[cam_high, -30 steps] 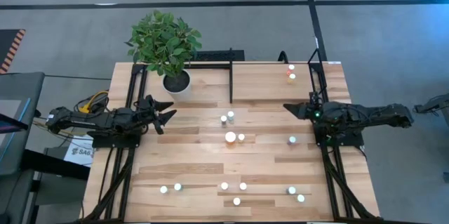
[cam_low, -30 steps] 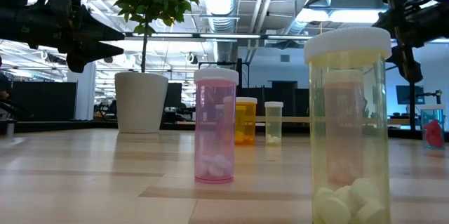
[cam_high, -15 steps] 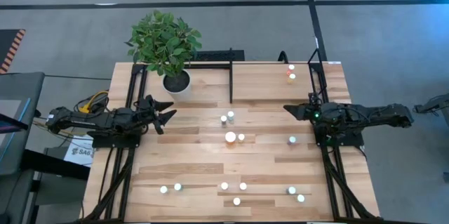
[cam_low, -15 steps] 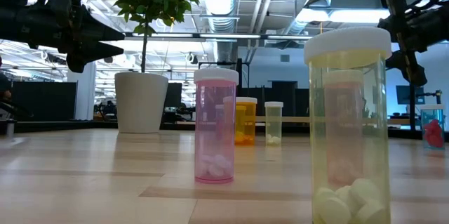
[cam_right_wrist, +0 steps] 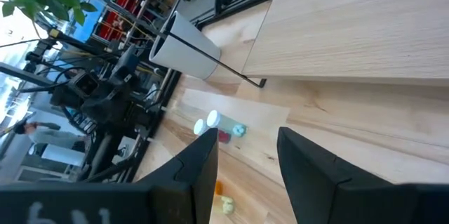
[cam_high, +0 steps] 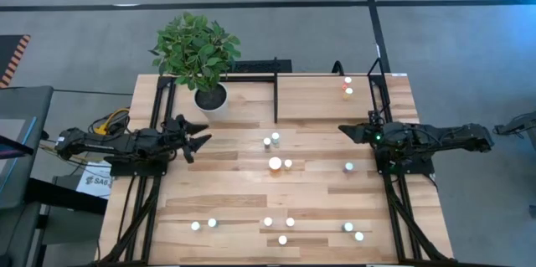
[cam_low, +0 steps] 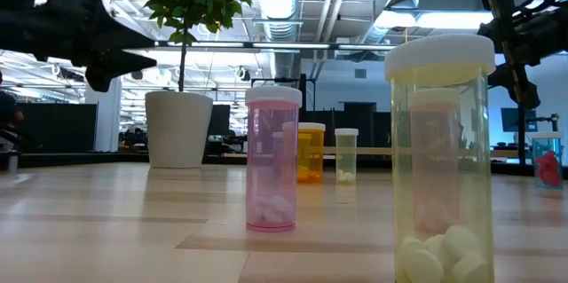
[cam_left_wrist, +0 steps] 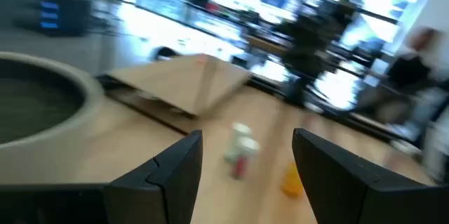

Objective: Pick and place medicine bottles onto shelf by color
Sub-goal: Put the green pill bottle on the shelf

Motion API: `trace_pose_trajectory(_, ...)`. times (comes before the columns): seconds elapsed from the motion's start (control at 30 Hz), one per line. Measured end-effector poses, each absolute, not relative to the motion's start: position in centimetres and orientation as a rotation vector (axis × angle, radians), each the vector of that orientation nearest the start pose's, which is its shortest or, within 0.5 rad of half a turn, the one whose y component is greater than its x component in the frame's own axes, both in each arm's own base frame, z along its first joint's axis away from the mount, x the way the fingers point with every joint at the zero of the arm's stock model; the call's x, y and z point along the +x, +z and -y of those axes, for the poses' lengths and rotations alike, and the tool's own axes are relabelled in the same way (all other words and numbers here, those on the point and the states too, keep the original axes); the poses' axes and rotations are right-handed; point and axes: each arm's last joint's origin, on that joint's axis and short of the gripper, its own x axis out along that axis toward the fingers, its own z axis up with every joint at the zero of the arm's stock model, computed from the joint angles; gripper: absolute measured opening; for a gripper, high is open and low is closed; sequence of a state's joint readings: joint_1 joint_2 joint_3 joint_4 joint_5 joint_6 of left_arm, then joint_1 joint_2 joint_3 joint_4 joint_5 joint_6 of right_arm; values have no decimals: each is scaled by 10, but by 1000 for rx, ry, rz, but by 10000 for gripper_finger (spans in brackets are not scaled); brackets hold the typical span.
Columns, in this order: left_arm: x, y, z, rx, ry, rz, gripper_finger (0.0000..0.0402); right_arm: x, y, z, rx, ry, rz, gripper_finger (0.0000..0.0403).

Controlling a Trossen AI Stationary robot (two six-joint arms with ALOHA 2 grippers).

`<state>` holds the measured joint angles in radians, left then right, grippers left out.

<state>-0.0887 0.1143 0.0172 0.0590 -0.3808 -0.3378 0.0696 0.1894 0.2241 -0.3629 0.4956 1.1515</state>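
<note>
1. We judged the reach-for-pickup step was in hand; the next move called for lowering a pincer over one bottle.
2. The left gripper (cam_high: 199, 141) and right gripper (cam_high: 345, 130) hovered parted, holding nothing.
3. The white-capped medicine bottles (cam_high: 275, 163) stood mid-table, at three o'clock from the left pincer; two stood on the black-framed light-wood shelf (cam_high: 327, 95).

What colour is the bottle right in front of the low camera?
Pale yellow-green bottle with a white cap, clearest in the low view.
</note>
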Motion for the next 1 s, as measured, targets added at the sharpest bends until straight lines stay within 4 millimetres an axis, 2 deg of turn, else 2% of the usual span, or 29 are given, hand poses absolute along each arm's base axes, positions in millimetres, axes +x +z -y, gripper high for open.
trace_pose_trajectory(0.1,103,167,1,-332,186,5,208,92,192,7,1031,-551,-38,170)
trace_pose_trajectory(0.3,103,170,3,-373,142,17,208,92,191,7,1031,-552,-40,170)
trace_pose_trajectory(0.6,99,200,2,-417,99,320,208,92,192,7,1031,-552,-40,170)
trace_pose_trajectory(0.8,105,201,4,-428,51,322,208,92,192,7,1031,-553,-40,170)
trace_pose_trajectory(1.0,119,218,6,-361,30,315,208,92,192,7,1031,-553,-40,170)
